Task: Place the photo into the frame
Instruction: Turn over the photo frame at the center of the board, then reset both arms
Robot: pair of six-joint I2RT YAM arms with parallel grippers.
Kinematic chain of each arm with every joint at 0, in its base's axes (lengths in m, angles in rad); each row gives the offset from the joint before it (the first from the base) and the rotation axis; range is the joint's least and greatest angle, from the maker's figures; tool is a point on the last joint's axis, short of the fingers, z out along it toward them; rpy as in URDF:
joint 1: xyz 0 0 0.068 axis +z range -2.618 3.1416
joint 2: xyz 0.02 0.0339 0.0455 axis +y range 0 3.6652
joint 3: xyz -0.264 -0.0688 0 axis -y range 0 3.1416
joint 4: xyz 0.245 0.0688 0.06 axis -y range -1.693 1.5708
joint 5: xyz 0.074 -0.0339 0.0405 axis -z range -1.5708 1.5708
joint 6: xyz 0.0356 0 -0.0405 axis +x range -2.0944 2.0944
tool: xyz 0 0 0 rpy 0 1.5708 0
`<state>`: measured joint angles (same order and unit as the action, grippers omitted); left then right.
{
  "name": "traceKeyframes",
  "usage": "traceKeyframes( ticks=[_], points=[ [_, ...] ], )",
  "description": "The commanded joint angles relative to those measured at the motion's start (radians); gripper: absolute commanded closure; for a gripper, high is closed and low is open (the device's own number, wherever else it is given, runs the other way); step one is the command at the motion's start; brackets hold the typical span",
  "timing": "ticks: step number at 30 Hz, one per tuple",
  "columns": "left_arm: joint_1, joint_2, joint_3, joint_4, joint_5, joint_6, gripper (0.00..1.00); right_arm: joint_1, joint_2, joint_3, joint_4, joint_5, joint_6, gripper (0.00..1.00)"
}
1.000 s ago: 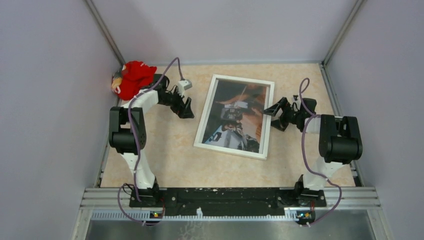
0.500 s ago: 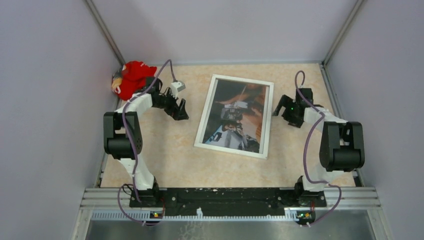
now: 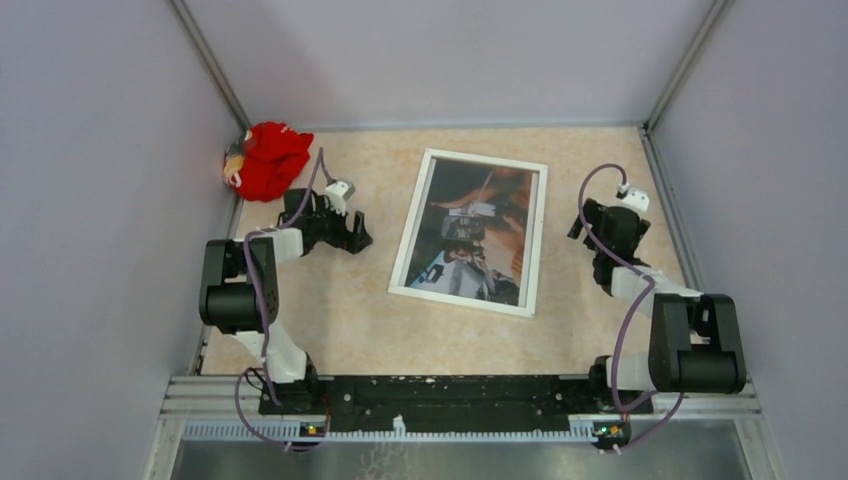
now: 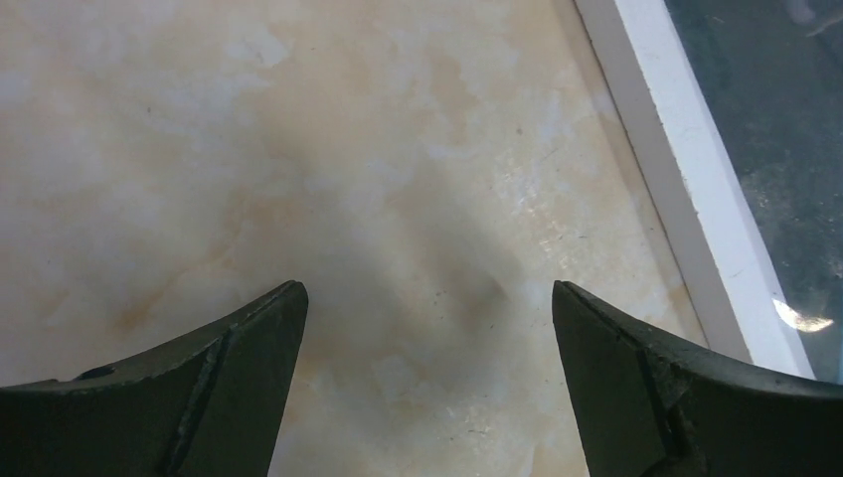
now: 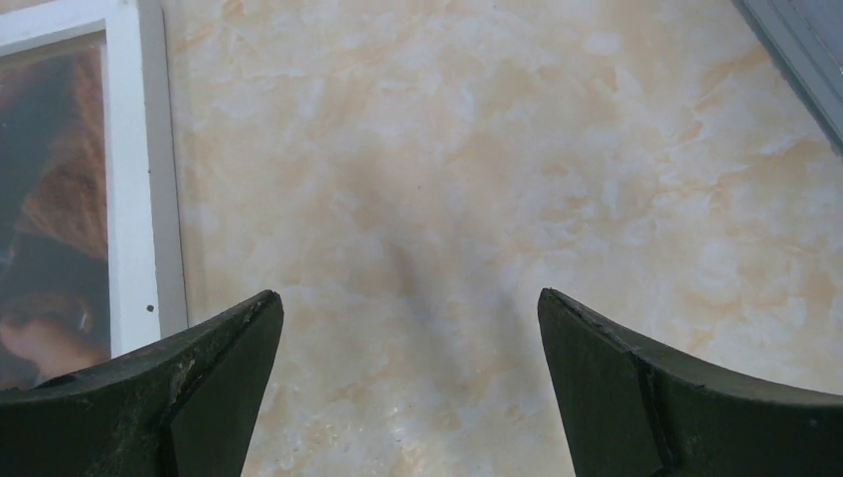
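White frame (image 3: 409, 221) around the photo (image 3: 478, 230) lies flat mid-bench (image 3: 340, 320), bare surface along both long edges; both jaws gape empty beside it; red bundle (image 3: 268, 160) in far-left corner.

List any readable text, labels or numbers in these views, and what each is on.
None readable.
The photo in the frame has pale patches that might be print, too small and blurred to read.
The red cloth and the table show no legible marks.

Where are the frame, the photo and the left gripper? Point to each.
frame (image 5: 132, 179), right wrist view, white front edge.
photo (image 3: 478, 232), top view, middle of the print.
left gripper (image 4: 427, 298), left wrist view, midway between its fingertips.
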<state>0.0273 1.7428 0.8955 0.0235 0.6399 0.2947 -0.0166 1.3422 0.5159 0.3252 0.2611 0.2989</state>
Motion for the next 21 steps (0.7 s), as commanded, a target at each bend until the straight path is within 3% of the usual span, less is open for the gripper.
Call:
traceKeyframes(
  ticks=[1,5,10,16,17,19,20,21],
  points=[
    [0.003,-0.066,-0.142,0.417,-0.075,-0.078,0.01,-0.009,0.000,0.001,0.225,0.008,-0.098,0.01],
    [0.008,-0.036,-0.206,0.526,-0.131,-0.104,0.01,-0.009,-0.042,-0.074,0.243,0.037,-0.117,0.01],
    [0.015,-0.080,-0.265,0.588,-0.173,-0.141,0.01,-0.009,-0.085,-0.282,0.558,0.102,-0.094,0.01],
    [0.033,-0.252,-0.664,1.165,-0.229,-0.195,0.01,-0.007,-0.051,-0.518,1.049,0.147,-0.109,0.01],
    [0.033,-0.240,-0.705,1.217,-0.245,-0.201,0.01,-0.006,-0.023,-0.551,1.137,0.132,-0.121,0.01],
    [0.029,-0.140,-0.768,1.486,-0.193,-0.176,0.01,-0.006,0.021,-0.582,1.237,0.026,-0.160,0.01],
    [0.027,-0.124,-0.771,1.529,-0.193,-0.179,0.01,-0.004,0.064,-0.576,1.261,-0.018,-0.184,0.01],
    [0.025,-0.158,-0.746,1.432,-0.200,-0.175,0.01,0.007,0.141,-0.558,1.331,-0.024,-0.206,0.01]
  ],
)
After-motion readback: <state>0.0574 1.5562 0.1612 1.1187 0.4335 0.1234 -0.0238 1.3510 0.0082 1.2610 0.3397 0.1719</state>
